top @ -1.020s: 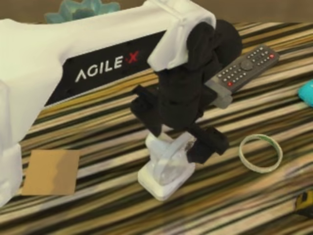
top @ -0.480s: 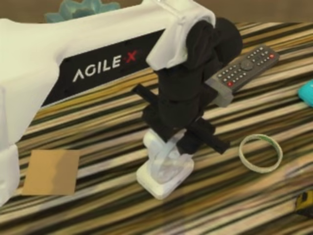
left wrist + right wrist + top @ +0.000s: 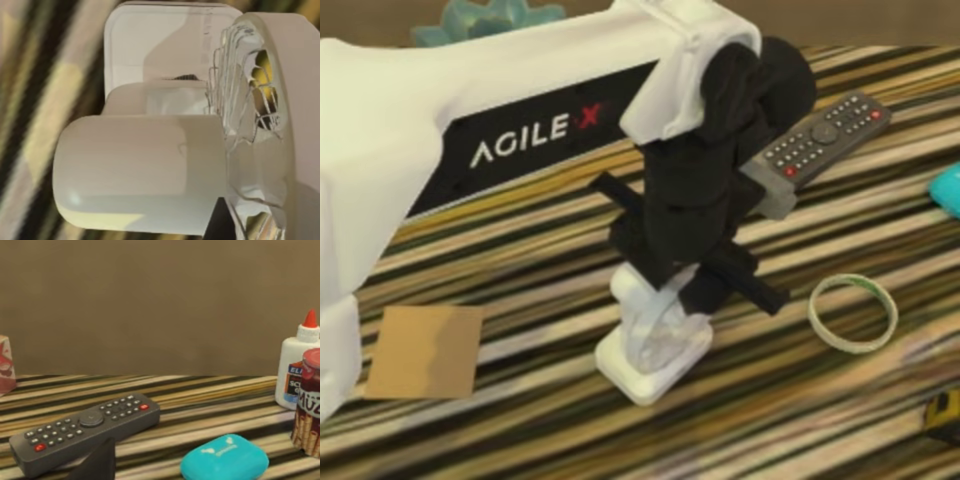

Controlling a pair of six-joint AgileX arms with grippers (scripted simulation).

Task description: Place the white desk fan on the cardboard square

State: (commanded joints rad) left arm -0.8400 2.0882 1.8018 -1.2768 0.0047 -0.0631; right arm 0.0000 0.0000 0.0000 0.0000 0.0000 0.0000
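Observation:
The white desk fan [image 3: 653, 352] stands upright on the striped table, slightly right of centre. My left gripper [image 3: 670, 292] comes down on it from above, shut on the fan's head, and hides most of the grille. In the left wrist view the fan's cylindrical motor housing [image 3: 140, 170] and translucent grille [image 3: 250, 100] fill the picture, with one dark finger [image 3: 220, 222] against the housing. The tan cardboard square [image 3: 425, 350] lies flat at the left, well apart from the fan. My right gripper [image 3: 142, 475] is parked off to the right, open; only one dark finger [image 3: 102, 462] shows.
A grey remote [image 3: 820, 135] lies behind the fan to the right. A thin pale ring [image 3: 853, 312] lies to its right. At the right edge are a teal case [image 3: 948, 190] and a yellow-black object [image 3: 945, 415]. A glue bottle [image 3: 297, 367] and a can [image 3: 307, 400] stand far right.
My left gripper has turned and settled lower around the fan's head. The fan has shifted slightly to the left. The cardboard square has not moved.

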